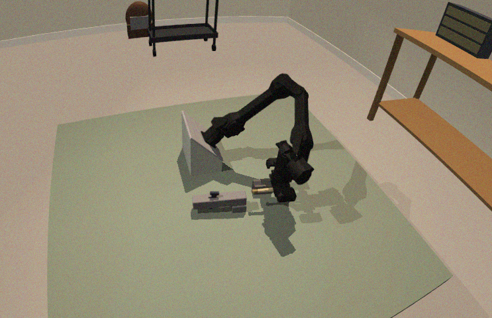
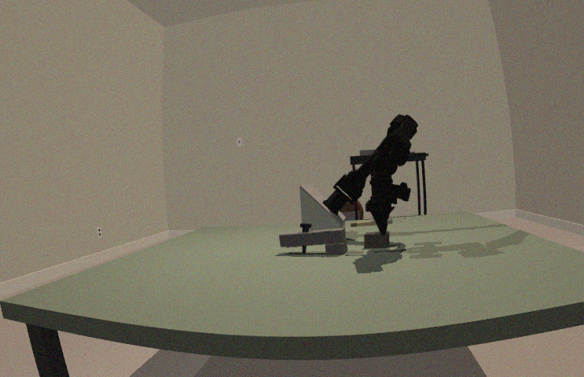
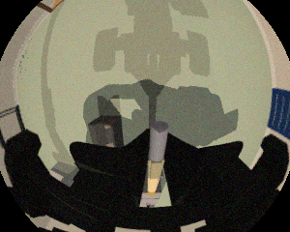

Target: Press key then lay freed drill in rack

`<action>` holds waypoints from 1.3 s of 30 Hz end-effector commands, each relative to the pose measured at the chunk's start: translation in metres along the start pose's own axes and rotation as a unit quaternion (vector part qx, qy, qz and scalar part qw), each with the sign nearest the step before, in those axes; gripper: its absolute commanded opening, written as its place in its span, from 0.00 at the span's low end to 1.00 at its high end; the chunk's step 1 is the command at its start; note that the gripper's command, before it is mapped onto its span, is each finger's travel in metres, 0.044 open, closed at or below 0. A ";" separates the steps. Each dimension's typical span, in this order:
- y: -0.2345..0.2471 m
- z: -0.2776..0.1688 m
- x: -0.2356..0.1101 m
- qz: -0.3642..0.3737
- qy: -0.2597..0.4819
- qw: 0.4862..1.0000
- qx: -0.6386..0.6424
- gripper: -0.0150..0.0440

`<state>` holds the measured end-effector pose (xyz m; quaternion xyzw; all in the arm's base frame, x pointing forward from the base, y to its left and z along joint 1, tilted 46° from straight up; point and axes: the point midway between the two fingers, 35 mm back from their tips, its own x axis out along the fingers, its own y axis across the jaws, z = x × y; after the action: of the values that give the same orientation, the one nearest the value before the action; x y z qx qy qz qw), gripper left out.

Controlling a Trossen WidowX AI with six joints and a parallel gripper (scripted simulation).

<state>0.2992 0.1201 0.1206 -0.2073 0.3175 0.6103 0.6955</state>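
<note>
Drill (image 3: 156,158) clamped between the fingers (image 1: 283,195) (pointing straight down); arm (image 1: 287,93) arched high, elbow bent sharply over the rack (image 1: 260,183).

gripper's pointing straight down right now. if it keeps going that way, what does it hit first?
Most likely the small grey rack right under the gripper, which is shut on the drill. The fingertips appear almost on the block; the remaining gap can't be judged. Below is the green table.

Tool (image 1: 283,195) clamps drill (image 1: 261,190) over rack (image 1: 261,183), beside block (image 1: 219,201).
</note>
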 end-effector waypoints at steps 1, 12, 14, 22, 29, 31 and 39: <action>0.000 0.001 -0.003 -0.002 -0.002 1.000 -0.002 0.25; 0.000 0.000 -0.007 -0.002 -0.002 1.000 -0.002 0.25; 0.000 0.000 -0.007 -0.002 -0.002 1.000 -0.002 0.25; 0.000 0.000 -0.010 -0.002 -0.002 1.000 -0.002 0.25; -0.001 0.000 -0.012 -0.002 -0.002 1.000 -0.002 0.25; -0.001 0.000 -0.012 -0.002 -0.002 1.000 -0.002 0.25; -0.001 0.000 -0.015 -0.002 -0.002 1.000 -0.002 0.25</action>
<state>0.2986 0.1108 0.1280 -0.2071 0.3181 0.6101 0.6955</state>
